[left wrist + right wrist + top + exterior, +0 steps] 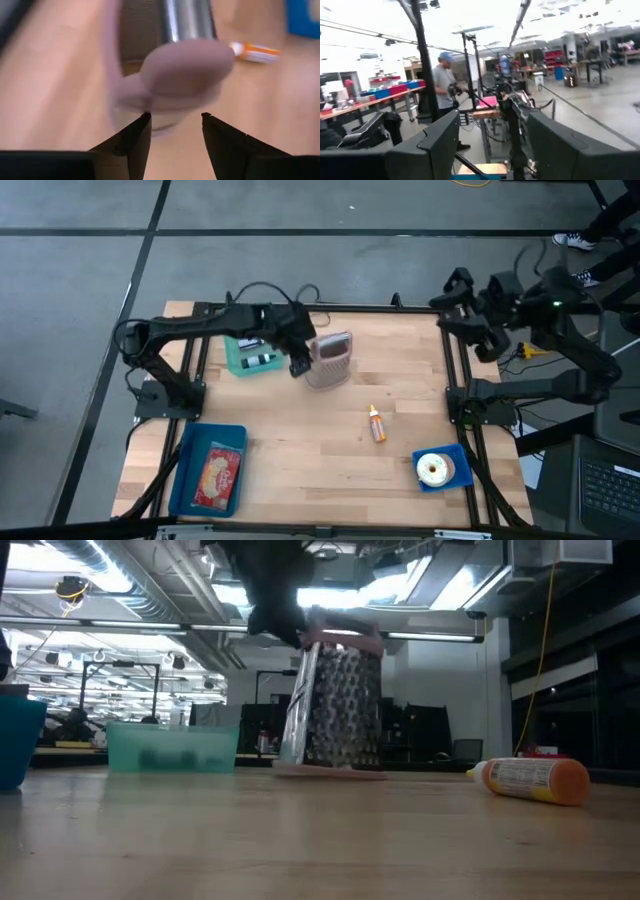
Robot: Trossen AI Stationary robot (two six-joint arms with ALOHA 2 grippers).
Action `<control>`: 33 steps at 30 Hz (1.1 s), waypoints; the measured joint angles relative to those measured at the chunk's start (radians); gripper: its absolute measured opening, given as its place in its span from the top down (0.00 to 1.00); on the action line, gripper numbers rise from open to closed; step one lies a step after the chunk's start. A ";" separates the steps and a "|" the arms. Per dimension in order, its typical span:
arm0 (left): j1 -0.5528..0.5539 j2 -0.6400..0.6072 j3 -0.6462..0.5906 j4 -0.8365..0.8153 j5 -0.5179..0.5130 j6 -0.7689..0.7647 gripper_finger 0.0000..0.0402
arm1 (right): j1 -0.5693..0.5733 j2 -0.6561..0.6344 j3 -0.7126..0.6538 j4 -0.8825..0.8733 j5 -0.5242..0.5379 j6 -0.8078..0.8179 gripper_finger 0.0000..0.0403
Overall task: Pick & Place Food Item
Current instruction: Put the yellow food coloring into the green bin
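The box grater [331, 360] at my left hand [298, 362] stands upright on the bench [300, 450], towards its back middle. It has perforated metal walls, a pale pink handle on top and a pink base. My fingers [132, 142] are spread just beside the handle.

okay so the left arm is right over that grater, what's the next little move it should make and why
Probably lower the left pincer slightly and close on the grater's pink handle. Its fingers stand open just short of the handle, and the grater stands upright on the table, not yet held.
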 joint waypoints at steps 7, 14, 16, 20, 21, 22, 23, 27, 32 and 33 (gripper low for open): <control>-0.209 0.019 0.002 0.168 -0.068 -0.339 0.53 | 0.000 -0.049 0.000 -0.005 -0.004 -0.049 0.42; -0.274 0.023 0.002 0.144 -0.271 -0.424 0.51 | 0.000 -0.063 0.000 -0.031 -0.004 -0.044 0.42; -0.266 0.024 0.001 0.126 -0.273 -0.433 0.52 | 0.000 -0.063 0.000 -0.034 -0.021 -0.024 0.42; -0.267 0.023 0.002 0.129 -0.269 -0.446 0.54 | 0.000 -0.063 0.000 -0.035 -0.101 0.006 0.43; -0.266 0.023 0.002 0.134 -0.269 -0.447 0.54 | 0.000 -0.063 0.000 -0.035 -0.108 0.008 0.43; -0.265 0.023 0.002 0.142 -0.270 -0.451 0.55 | 0.000 -0.063 0.000 -0.035 -0.109 0.008 0.43; -0.265 0.023 0.002 0.142 -0.273 -0.460 0.55 | 0.000 -0.063 0.000 -0.035 -0.109 0.008 0.43; -0.270 0.023 0.002 0.142 -0.281 -0.507 0.55 | 0.000 -0.065 0.000 -0.038 -0.109 0.013 0.43; -0.309 0.023 0.002 0.193 -0.305 -0.592 0.55 | 0.000 -0.070 0.000 -0.040 -0.137 0.031 0.43; -0.322 0.023 0.002 0.210 -0.318 -0.613 0.55 | 0.000 -0.071 0.000 -0.040 -0.141 0.031 0.43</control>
